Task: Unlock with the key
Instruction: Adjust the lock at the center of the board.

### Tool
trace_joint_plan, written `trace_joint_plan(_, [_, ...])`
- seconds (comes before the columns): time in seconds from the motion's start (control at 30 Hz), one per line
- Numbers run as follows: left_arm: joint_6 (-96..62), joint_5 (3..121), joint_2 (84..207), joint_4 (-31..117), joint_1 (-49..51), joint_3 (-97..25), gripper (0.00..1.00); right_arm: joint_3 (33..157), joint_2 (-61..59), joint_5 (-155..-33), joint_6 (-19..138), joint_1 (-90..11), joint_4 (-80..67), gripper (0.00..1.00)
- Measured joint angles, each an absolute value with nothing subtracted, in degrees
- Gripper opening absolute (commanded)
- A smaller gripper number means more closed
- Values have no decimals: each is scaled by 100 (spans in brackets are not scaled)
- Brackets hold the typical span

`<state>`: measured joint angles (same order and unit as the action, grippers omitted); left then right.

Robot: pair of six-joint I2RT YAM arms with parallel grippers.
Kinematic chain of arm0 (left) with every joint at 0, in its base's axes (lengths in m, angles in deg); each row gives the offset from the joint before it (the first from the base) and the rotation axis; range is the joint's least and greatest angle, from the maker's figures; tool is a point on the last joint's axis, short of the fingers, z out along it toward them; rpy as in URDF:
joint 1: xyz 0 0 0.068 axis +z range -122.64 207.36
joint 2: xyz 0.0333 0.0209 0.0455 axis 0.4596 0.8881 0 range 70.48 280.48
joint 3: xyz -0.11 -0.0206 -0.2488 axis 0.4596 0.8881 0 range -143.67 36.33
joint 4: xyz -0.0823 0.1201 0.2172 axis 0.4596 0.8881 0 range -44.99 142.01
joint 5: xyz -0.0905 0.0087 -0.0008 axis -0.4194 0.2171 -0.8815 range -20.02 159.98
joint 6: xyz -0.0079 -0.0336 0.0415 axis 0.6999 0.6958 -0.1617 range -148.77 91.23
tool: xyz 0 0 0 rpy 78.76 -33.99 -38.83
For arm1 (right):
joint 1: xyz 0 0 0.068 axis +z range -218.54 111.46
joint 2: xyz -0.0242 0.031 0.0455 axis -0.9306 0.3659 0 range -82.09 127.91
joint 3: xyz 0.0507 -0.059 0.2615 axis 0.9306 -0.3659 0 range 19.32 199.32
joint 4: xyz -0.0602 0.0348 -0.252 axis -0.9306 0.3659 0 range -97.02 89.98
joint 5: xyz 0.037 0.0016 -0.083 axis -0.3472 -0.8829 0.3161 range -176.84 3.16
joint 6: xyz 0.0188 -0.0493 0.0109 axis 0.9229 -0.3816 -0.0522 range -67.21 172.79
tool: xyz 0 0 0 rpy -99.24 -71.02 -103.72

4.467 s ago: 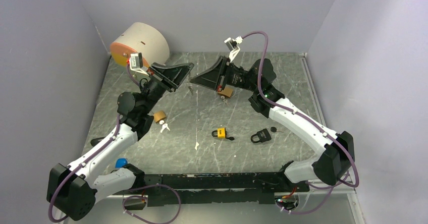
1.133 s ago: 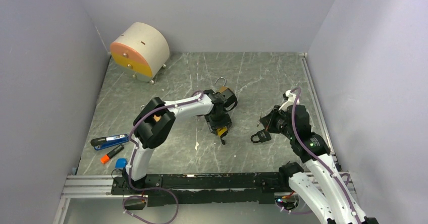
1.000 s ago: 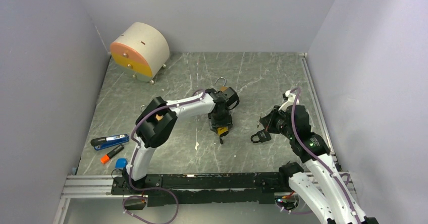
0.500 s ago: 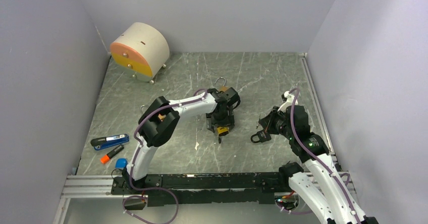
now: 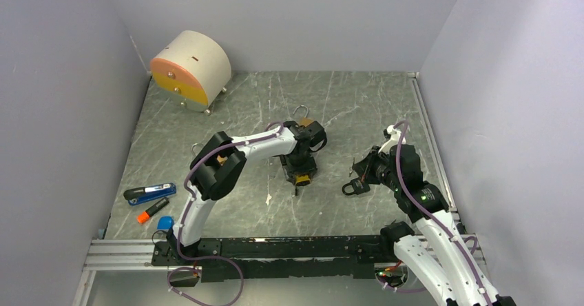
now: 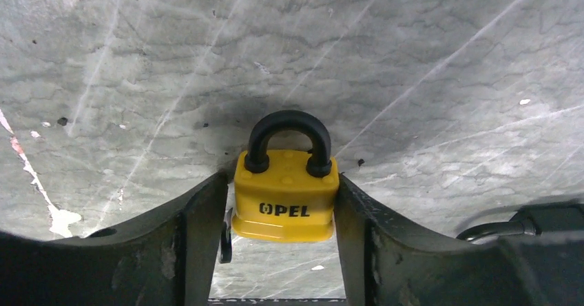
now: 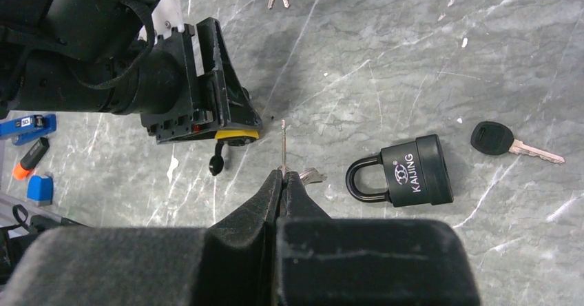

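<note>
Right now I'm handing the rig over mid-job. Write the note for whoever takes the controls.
Left gripper: jaws flank the yellow padlock, close against its sides; a firm clamp is unconfirmed.
Right gripper: shut on a key, blade sticking out in front, short of the yellow padlock.
Black padlock lies beside the right gripper, with a black-headed key just past it.
Done: key in grip, yellow padlock bracketed.
Left: bring the key to the keyhole, insert and turn it. Both padlocks look locked.
</note>
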<state>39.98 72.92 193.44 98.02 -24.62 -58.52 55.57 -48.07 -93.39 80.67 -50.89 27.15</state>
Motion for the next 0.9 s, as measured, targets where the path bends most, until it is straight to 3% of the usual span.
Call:
trace_joint_plan(0.17, [4083, 7281, 19405, 9898, -2458, -5918, 56, 5554, -4838, -9413, 8067, -5089, 2715, 0])
trace_joint_plan(0.43, [4096, 7148, 19405, 9883, -2436, -5915, 33, 5519, -4932, -9553, 8067, -5089, 2702, 0])
trace_joint_plan(0.57, [4090, 7100, 19403, 9850, -2423, -5891, 29, 5519, -4932, -9636, 8067, -5089, 2702, 0])
trace_joint_plan(0.63, [4077, 7034, 19364, 9778, -2403, -5824, 39, 5519, -4932, -9647, 8067, -5089, 2702, 0])
trace_joint_plan(0.73, [3957, 6967, 19226, 9549, -2381, -5609, 63, 5519, -4932, -9686, 8067, -5089, 2702, 0])
trace_joint_plan(0.9, [3675, 7111, 19152, 9450, -2399, -5548, 69, 5498, -4932, -9770, 8067, -5089, 2687, 0])
